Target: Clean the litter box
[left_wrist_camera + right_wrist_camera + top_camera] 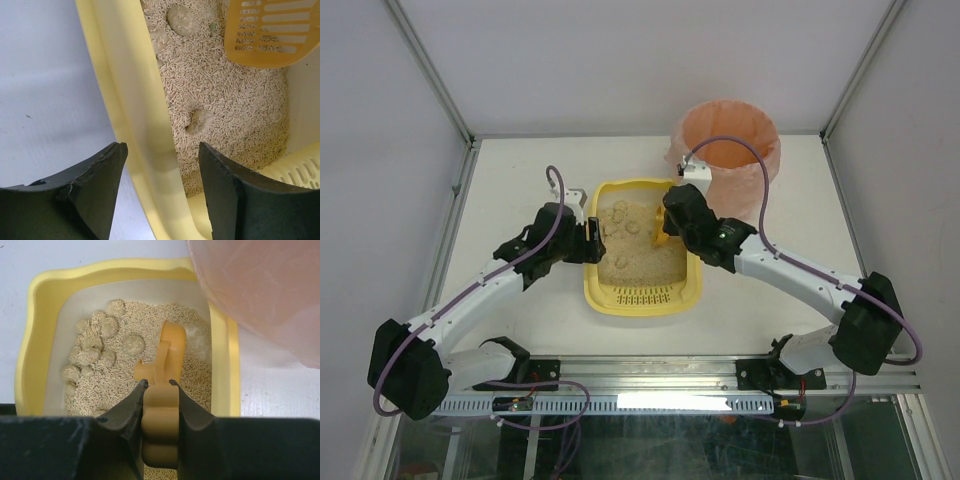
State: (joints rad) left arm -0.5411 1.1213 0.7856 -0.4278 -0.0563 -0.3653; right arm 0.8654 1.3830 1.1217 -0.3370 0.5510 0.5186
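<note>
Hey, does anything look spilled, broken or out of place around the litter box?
No spill: the litter is all inside the litter box, and none shows on the table beside it. Only oddity: one finger of the left gripper shows a small crack at its edge.

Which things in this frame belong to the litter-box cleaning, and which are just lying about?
Part of the job:
- litter box
- orange scoop, gripped by the right gripper
- clumps in the litter
- bag-lined bin
- left gripper, open astride the box's side wall

Not part of it (rig fixtures, nothing loose):
- white table
- purple cables
- metal frame rail
</note>
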